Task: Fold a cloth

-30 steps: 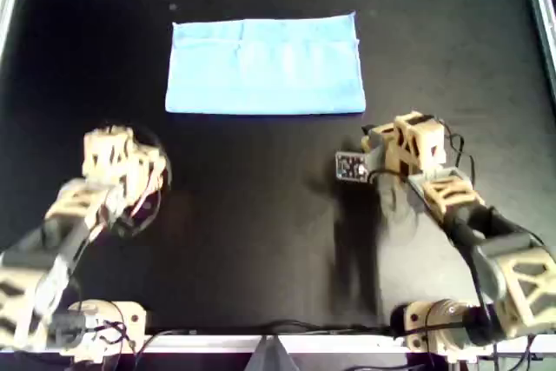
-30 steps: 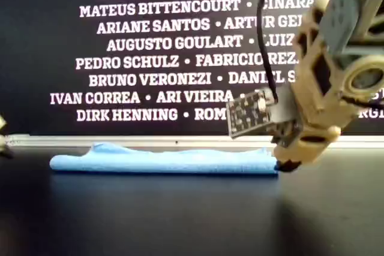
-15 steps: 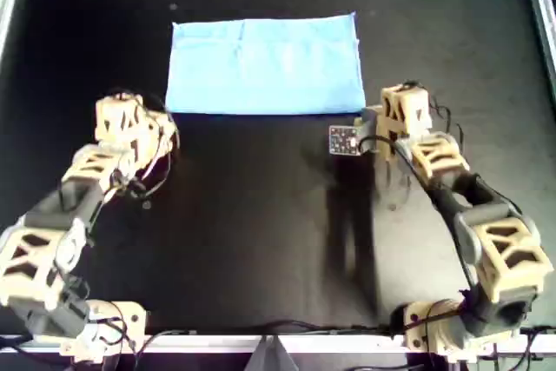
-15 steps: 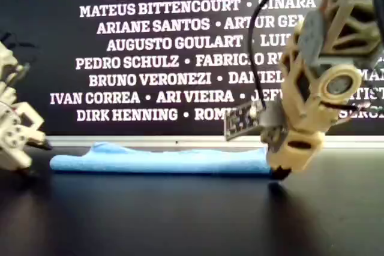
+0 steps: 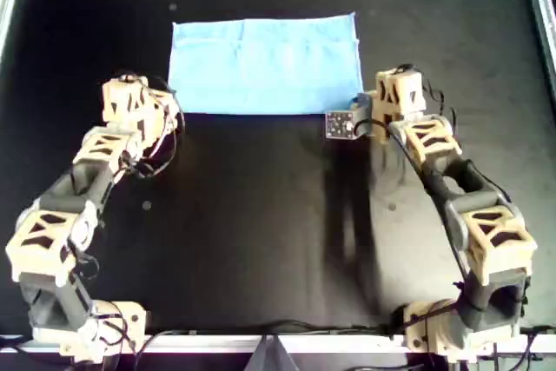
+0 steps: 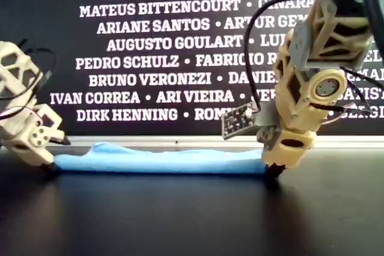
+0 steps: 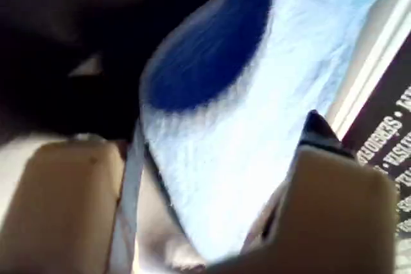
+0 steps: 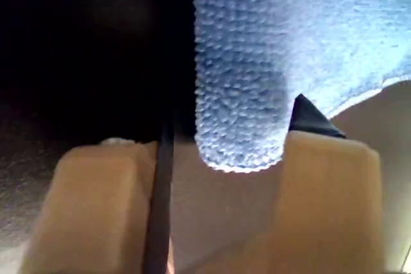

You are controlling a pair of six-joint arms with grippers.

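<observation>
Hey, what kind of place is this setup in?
Probably a robotics lab or demo stand: a black metal-rimmed table, two tan arms at a blue cloth, and a dark wall of printed names behind, like a credits board.

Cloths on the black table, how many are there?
1. A single light-blue cloth lies flat near the far edge of the table in the overhead view, with the left end effector at its near left corner and the right end effector at its near right corner.

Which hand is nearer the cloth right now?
Neither clearly: the left hand straddles the cloth corner at the overhead view's left, the right hand the corner at its right.
</observation>
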